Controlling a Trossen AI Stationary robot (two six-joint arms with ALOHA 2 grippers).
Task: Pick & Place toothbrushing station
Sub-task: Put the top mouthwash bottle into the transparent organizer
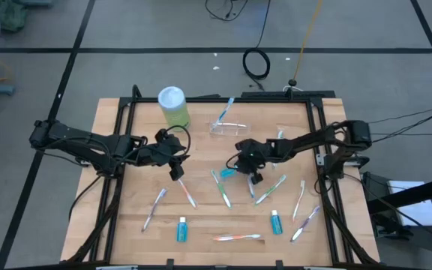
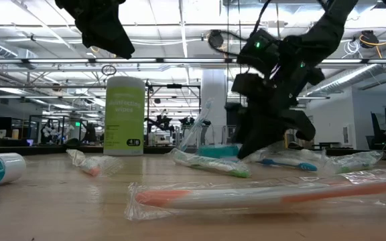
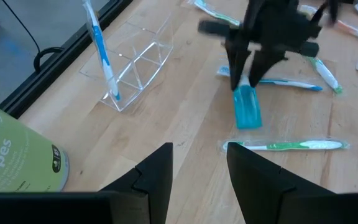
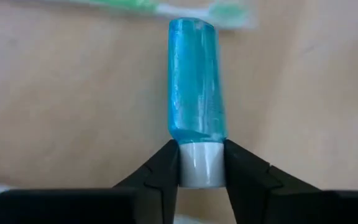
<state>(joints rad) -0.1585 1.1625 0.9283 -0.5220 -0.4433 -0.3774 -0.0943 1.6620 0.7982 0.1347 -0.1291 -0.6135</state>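
My right gripper [image 1: 235, 169] is shut on a small blue tube [image 4: 194, 81] with a white cap, over the middle of the table; the tube also shows in the left wrist view [image 3: 247, 107]. My left gripper [image 3: 197, 168] is open and empty, raised above the table left of centre [image 1: 177, 171]. Several wrapped toothbrushes lie flat on the wood, among them a green one [image 1: 222, 187] and an orange one [image 1: 238, 237]. Two more blue tubes [image 1: 182, 229] [image 1: 276, 223] lie near the front. A blue toothbrush [image 3: 101, 53] stands in a clear plastic holder [image 1: 229, 129]. My right gripper pinches the tube's white cap [image 4: 199, 167] between its two fingertips [image 4: 166, 168], one on each side. The fingers come slanting down from the table's right side, in line with the tube. The tube points away below them, tilted; whether its flat end touches the table I cannot tell.
A green wipes canister [image 1: 173, 106] stands at the back of the board, left of centre. A black frame [image 1: 317, 150] runs around the wooden board. Toothbrushes [image 1: 270, 189] [image 1: 300, 199] lie right of centre, others [image 1: 154, 206] [image 1: 188, 193] below my left gripper.
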